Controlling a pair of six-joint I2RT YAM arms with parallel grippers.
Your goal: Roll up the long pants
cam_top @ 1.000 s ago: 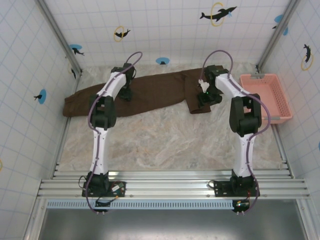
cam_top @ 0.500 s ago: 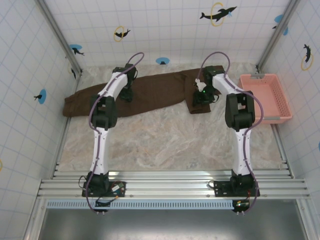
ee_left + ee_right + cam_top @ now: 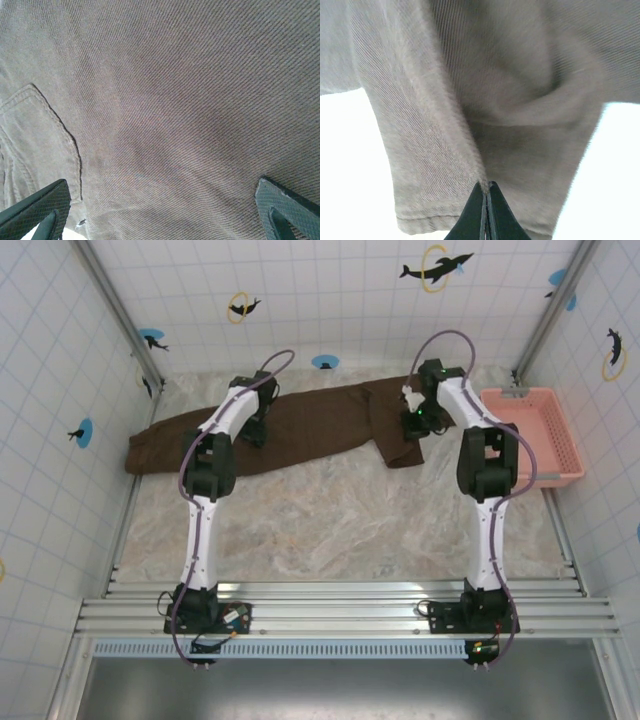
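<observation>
Left gripper (image 3: 160, 212): fingers are standing wide apart over the long pants (image 3: 300, 425).
Right gripper (image 3: 486, 202): fingers are pressing together, clamping a fold near the hem.
Placement: long pants are lying along the far edge of the tabletop (image 3: 330, 525).
Open room: near half is lying bare.

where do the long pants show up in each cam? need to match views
Top external: long pants stretched across the far table, from far left to the right gripper.
Left wrist: long pants beneath the open left gripper, pocket seam lower left.
Right wrist: their folded end pinched at bottom centre.
Shared landmark: that pinched end, top external and right wrist.
</observation>
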